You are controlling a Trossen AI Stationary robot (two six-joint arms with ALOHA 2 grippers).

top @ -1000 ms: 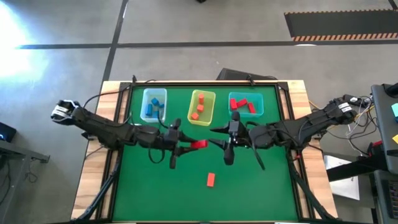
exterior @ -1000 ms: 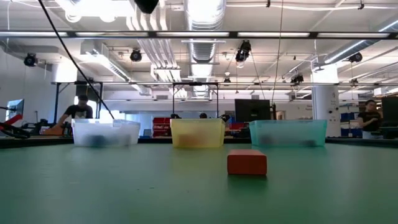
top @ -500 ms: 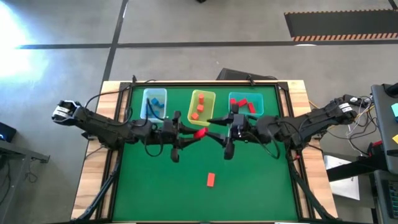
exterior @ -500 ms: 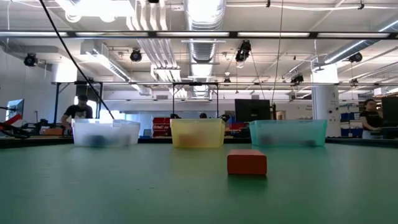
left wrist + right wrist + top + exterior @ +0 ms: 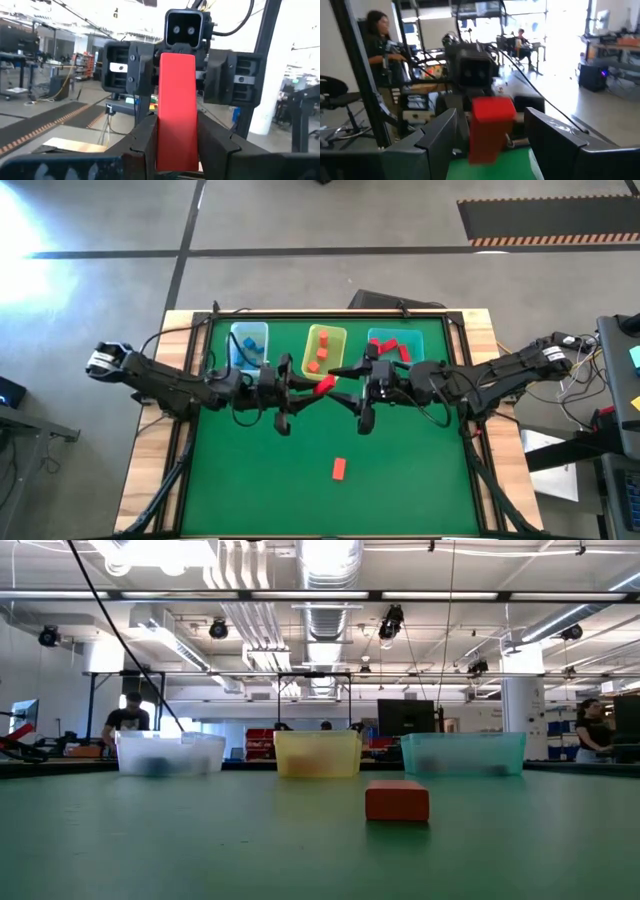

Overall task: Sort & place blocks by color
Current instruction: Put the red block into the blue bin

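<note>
A red bar block (image 5: 323, 386) hangs above the table in front of the yellow bin (image 5: 324, 352). My left gripper (image 5: 306, 391) is shut on it. My right gripper (image 5: 345, 380) faces it from the table's right and is open. In the right wrist view its fingers (image 5: 440, 135) stand on either side of the bar's free end (image 5: 491, 120), with a gap on each side. An orange block (image 5: 339, 469) lies flat on the green mat near the middle and shows in the low view (image 5: 397, 800). Neither gripper shows in the low view. My left gripper pinches the red bar's two long sides (image 5: 165, 145) between its two fingers (image 5: 142, 137), at the end nearer the arm. The fingers come roughly level from the table's left and lie along the bar. The bar sticks out past the fingertips toward my right gripper, clear of the table.
Three bins stand in a row at the far edge: a clear-bluish bin (image 5: 248, 348) with blue blocks, the yellow bin with orange blocks, and a teal bin (image 5: 395, 348) with red blocks. Green mat lies bare in front of the arms, apart from the orange block.
Both grippers have risen and tipped upward, and have shifted toward the far edge and the bins. The red bar has gone up and toward the far edge with my left gripper and stays between the two grippers. The orange block has not moved.
</note>
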